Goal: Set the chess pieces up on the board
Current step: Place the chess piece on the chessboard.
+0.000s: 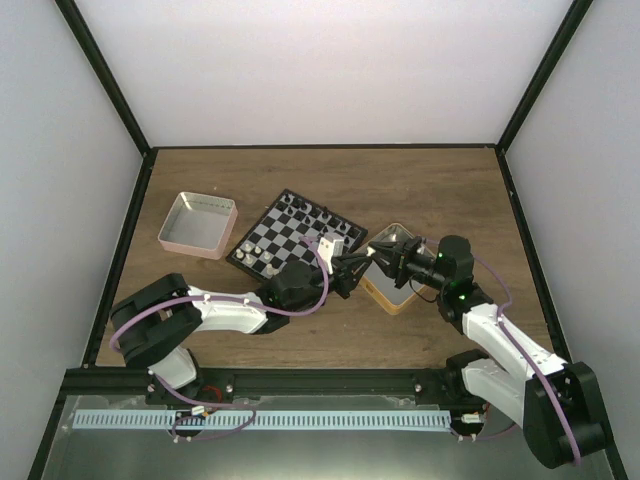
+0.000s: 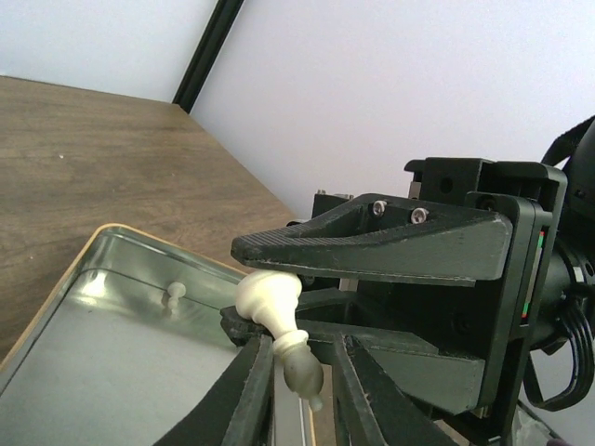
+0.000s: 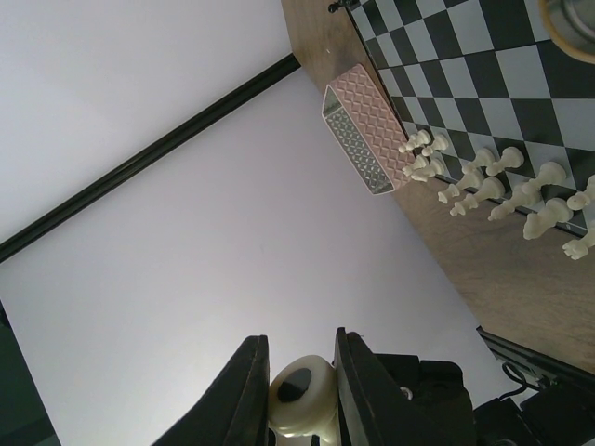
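Observation:
My right gripper (image 1: 380,262) is shut on the base of a cream-white chess piece (image 2: 270,299), held sideways above the open tin (image 1: 402,292). In the right wrist view the piece's felt-bottomed base (image 3: 299,395) sits between my right gripper's (image 3: 299,353) fingers. My left gripper (image 1: 356,268) faces it. The left gripper's (image 2: 302,358) fingers are apart, and the piece's head lies between them, next to one finger. The board (image 1: 262,272) lies left of the tin, with cream pieces (image 1: 256,250) on its near rows and black pieces (image 1: 300,208) on its far rows. Cream pieces (image 3: 483,181) also show in the right wrist view.
A pink square tray (image 1: 198,222) stands left of the board and also shows in the right wrist view (image 3: 363,139). The tin's shiny floor (image 2: 102,362) holds a small cream pawn (image 2: 175,294) by its wall. Black frame posts and white walls close in the table.

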Tool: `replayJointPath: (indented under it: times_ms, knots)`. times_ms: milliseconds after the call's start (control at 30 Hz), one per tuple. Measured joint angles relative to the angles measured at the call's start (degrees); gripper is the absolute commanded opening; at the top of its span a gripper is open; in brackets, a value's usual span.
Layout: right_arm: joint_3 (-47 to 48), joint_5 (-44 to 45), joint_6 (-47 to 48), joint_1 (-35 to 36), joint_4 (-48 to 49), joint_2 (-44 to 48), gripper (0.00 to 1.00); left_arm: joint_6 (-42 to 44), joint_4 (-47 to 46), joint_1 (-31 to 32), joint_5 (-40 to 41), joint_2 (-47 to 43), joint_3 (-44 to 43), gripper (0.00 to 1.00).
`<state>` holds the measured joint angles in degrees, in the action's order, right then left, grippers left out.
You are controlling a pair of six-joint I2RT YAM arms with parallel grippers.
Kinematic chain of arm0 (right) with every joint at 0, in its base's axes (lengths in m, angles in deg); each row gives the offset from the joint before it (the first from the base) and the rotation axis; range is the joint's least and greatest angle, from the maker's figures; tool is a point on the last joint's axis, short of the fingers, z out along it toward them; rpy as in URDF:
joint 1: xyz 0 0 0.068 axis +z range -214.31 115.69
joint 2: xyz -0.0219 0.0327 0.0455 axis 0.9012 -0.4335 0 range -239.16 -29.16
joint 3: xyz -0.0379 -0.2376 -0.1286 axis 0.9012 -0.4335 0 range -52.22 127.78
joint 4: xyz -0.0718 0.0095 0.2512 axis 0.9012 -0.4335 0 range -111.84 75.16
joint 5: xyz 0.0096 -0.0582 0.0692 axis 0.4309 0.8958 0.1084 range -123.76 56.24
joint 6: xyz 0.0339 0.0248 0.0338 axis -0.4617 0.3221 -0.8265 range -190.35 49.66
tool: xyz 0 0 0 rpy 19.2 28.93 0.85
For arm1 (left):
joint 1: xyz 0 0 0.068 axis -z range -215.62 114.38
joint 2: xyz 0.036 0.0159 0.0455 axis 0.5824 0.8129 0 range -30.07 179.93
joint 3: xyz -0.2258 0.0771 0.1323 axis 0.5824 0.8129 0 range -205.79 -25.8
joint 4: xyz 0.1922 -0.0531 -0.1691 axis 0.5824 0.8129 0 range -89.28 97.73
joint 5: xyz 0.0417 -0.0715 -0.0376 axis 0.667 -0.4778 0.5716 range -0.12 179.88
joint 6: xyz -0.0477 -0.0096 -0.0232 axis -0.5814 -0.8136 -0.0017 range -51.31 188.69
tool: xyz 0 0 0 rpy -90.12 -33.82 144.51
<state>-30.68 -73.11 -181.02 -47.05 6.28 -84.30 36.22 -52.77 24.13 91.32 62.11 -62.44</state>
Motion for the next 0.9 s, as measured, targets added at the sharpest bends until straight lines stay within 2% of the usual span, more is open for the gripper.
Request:
replayJointPath:
  times_ms: [133, 200, 333, 400, 467, 533, 700, 767, 900]
  knots:
    - [0.0, 0.0, 0.0, -0.1, 0.0, 0.0, 0.15, 0.3, -0.3, 0.0, 0.3, 0.4, 0.0, 0.06]
    - [-0.1, 0.1, 0.0, -0.2, 0.0, 0.0, 0.18, 0.5, -0.4, 0.0, 0.6, 0.5, 0.0, 0.04]
    - [0.0, 0.4, 0.8, -0.2, -0.7, 0.3, 0.43, 0.6, 0.0, 0.0, 0.7, 0.6, -0.2, 0.04]
    - [0.2, 0.8, 2.6, -0.2, -2.3, 0.5, 0.56, 0.8, 2.6, 0.0, 0.7, 0.4, -0.9, 0.04]
    - [1.2, 1.9, 6.6, -0.2, -5.4, 0.5, 0.64, 1.2, 7.3, 0.0, 0.7, -0.4, -2.0, 0.04]
    - [3.0, 3.6, 12.3, -0.2, -9.1, 0.2, 0.68, 1.8, 15.6, -0.2, 0.2, -2.5, -3.9, 0.04]
    - [7.6, 7.3, 24.7, -0.3, -14.4, -1.0, 0.69, 4.5, 40.6, -3.8, -4.2, -9.4, -10.3, 0.04]
    - [9.7, 8.4, 29.6, -0.3, -16.5, -2.0, 0.69, 5.9, 52.9, -7.4, -6.1, -10.6, -15.0, 0.04]
    - [14.6, 11.1, 38.6, -0.3, -21.6, -4.7, 0.69, 9.0, 71.6, -16.5, -8.5, -13.3, -20.5, 0.04]
